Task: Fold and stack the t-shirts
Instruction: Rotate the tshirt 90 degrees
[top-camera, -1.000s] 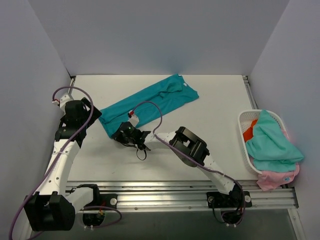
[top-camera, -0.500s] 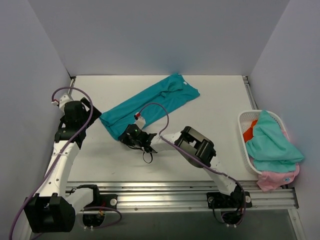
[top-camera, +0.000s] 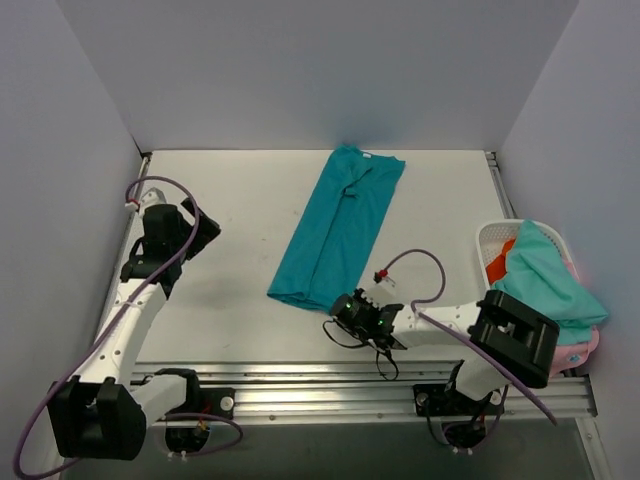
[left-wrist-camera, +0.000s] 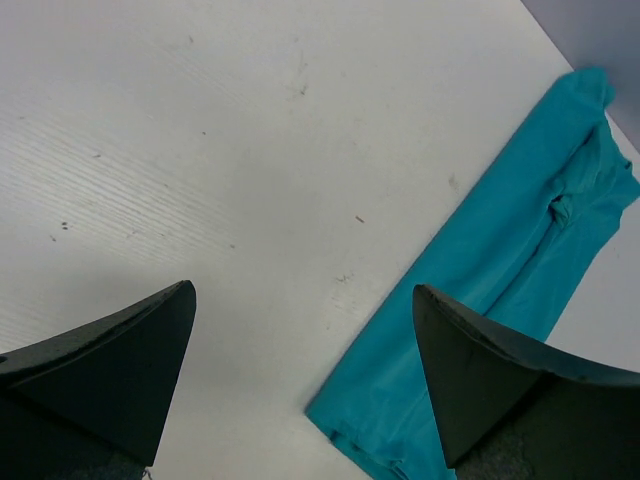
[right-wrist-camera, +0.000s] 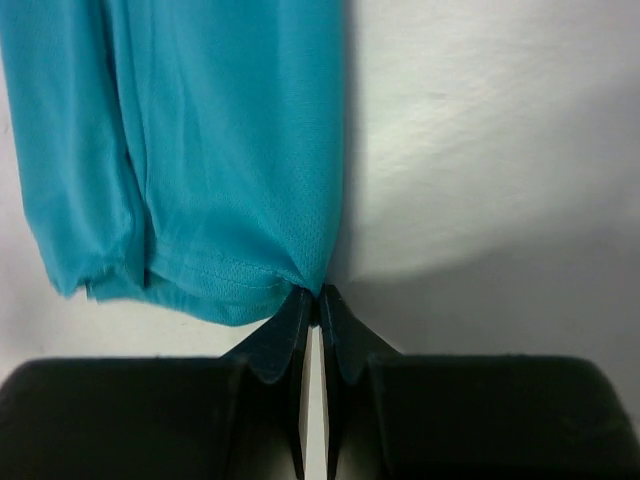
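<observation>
The deep teal t-shirt lies as a long folded strip on the white table, running from the back centre toward the front. My right gripper is shut on the shirt's near hem corner, seen pinched between the fingertips in the right wrist view, with the teal cloth spreading away from it. My left gripper is open and empty at the left side, well apart from the shirt. In the left wrist view the teal strip lies ahead to the right.
A white lattice basket stands at the right edge, holding a paler aqua shirt, a pink one and an orange-red one. Grey walls close in the left, back and right sides.
My right gripper has dragged the shirt's near end right and toward the front, swinging the strip from a diagonal to nearly front-to-back. The left gripper has stayed open and moved only slightly.
</observation>
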